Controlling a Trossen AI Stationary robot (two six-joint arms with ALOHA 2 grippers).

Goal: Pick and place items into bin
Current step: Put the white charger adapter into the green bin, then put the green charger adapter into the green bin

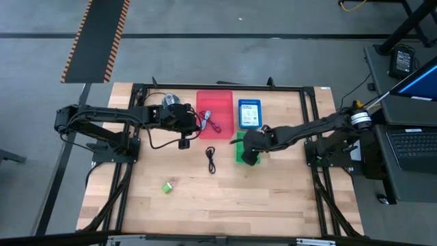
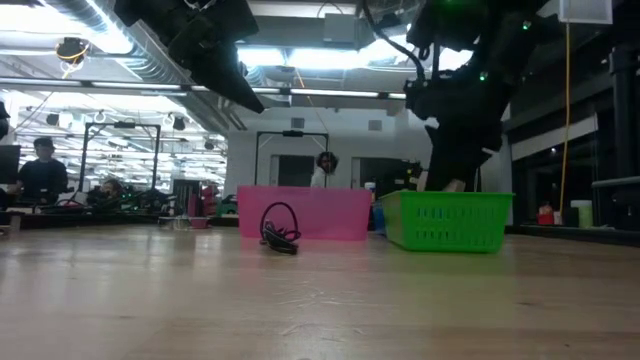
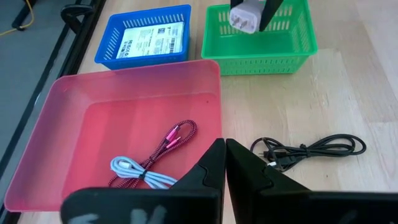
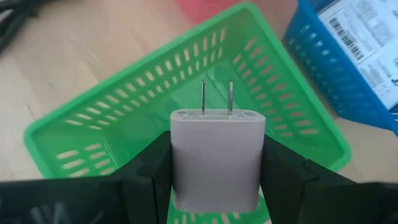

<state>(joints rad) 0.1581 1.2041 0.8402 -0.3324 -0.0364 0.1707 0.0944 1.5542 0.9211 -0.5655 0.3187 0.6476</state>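
Our right pincer (image 4: 217,163) pinches a white plug adapter (image 4: 217,155), prongs forward, above the green basket (image 4: 112,118) on the tabletop (image 1: 273,198). To do this well, we lower it inside the walls, then spread the fingers (a high drop might bounce out). Our left pincer (image 3: 224,163), pressed together and empty, hovers by the pink tray (image 3: 74,112); the black cable (image 3: 311,149) lies just beside it.

Even overhead light; ceiling lights (image 2: 300,55) glare in the low view, near table (image 2: 320,310) blurred
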